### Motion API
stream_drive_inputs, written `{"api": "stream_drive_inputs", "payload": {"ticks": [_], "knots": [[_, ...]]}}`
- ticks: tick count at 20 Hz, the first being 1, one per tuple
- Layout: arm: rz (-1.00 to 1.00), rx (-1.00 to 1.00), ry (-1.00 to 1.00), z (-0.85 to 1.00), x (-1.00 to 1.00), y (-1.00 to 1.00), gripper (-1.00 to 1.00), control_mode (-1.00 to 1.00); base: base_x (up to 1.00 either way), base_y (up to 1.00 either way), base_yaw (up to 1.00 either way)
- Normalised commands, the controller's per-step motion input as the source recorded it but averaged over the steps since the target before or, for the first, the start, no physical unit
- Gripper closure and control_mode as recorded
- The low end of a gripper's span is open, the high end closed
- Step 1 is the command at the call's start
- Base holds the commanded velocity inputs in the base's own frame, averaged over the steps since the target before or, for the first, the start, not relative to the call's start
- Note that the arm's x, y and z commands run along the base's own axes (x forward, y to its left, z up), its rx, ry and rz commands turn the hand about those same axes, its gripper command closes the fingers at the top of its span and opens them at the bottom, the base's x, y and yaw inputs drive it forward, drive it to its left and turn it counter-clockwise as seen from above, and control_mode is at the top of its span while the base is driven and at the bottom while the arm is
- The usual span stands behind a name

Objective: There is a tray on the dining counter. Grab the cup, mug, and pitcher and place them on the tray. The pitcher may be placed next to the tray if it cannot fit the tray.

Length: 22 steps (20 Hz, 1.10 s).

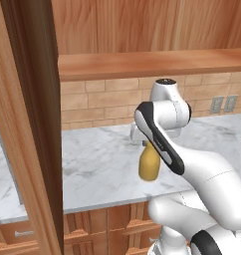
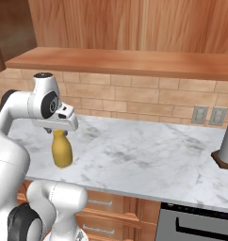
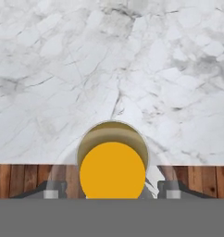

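Note:
The mustard-yellow pitcher [image 1: 149,163] [image 2: 62,150] is upright over the marble counter [image 1: 97,164] [image 2: 149,155] backed by the brick wall, close to its front edge. My gripper [image 1: 146,143] [image 2: 59,132] [image 3: 111,190] points straight down over it. The fingers sit on either side of the pale neck, shut on it. From above, the hand view shows the pitcher's [image 3: 112,169] round mouth and yellow body between the two fingertips. Whether its base touches the counter I cannot tell. Tray, dining counter, cup and mug are out of view.
A grey cylinder on a dark base [image 2: 227,139] stands at the counter's right end, below wall outlets [image 2: 199,114]. A wooden shelf [image 2: 134,63] runs above the brick. A tall wooden panel [image 1: 33,124] rises close on the left. Drawers [image 2: 101,204] sit under the counter.

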Motion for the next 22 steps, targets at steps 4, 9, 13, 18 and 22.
{"api": "stream_drive_inputs", "payload": {"ticks": [4, 9, 13, 18, 22], "knots": [[0.0, 0.0, 0.0, 0.0, 0.0, 0.0, 1.0, 1.0, -0.39, -0.08, 0.05], [0.0, 0.0, 0.0, 0.0, 0.0, 0.0, 1.0, 1.0, -0.54, -0.21, 0.1], [0.0, 0.0, 0.0, 0.0, 0.0, 0.0, 1.0, 1.0, -0.57, -0.08, 0.08], [0.0, 0.0, 0.0, 0.0, 0.0, 0.0, 1.0, 1.0, -0.69, -0.27, 0.18], [0.0, 0.0, 0.0, 0.0, 0.0, 0.0, 1.0, 1.0, -0.82, -0.34, 0.32]]}}
